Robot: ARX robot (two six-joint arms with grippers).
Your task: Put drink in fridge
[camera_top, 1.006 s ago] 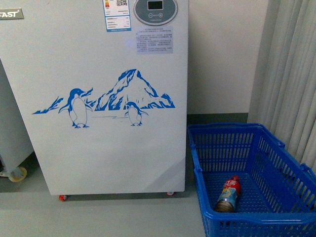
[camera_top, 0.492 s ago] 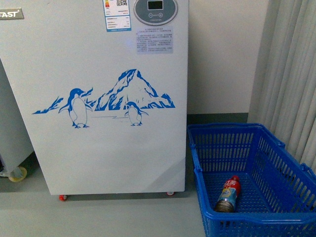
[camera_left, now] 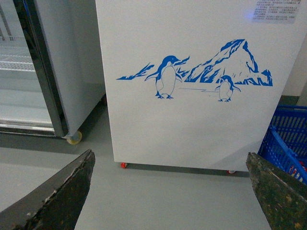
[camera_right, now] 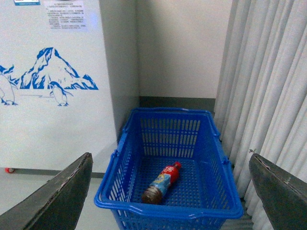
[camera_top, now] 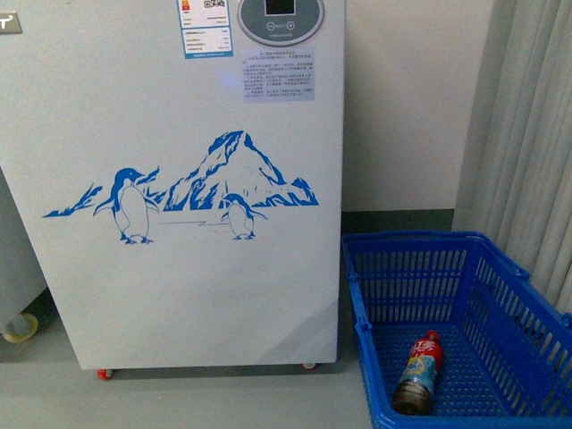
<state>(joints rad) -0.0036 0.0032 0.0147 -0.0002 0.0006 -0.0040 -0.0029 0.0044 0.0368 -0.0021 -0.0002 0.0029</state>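
Note:
The drink (camera_top: 420, 373), a small bottle with a red cap, red label and dark liquid, lies on its side inside a blue basket (camera_top: 375, 295); it also shows in the right wrist view (camera_right: 162, 182). The fridge (camera_top: 188, 295), white with a blue penguin-and-mountain decal and an oval grey display panel (camera_top: 280, 18), stands left of the basket; its top and lids are out of view. My left gripper (camera_left: 170, 191) is open and empty, facing the fridge front (camera_left: 192, 129). My right gripper (camera_right: 170, 191) is open and empty, well above and short of the basket (camera_right: 168, 211).
A plain grey-white appliance (camera_left: 72, 72) on castors stands left of the fridge, with a glass front. Pale curtains (camera_top: 527, 134) hang right of the basket. A cream wall (camera_top: 402, 98) is behind. The grey floor (camera_left: 168, 201) lies in front.
The front view has shifted: the fridge decal sits slightly left and down, and the basket and drink sit lower and to the right. The drink has not moved in the basket.

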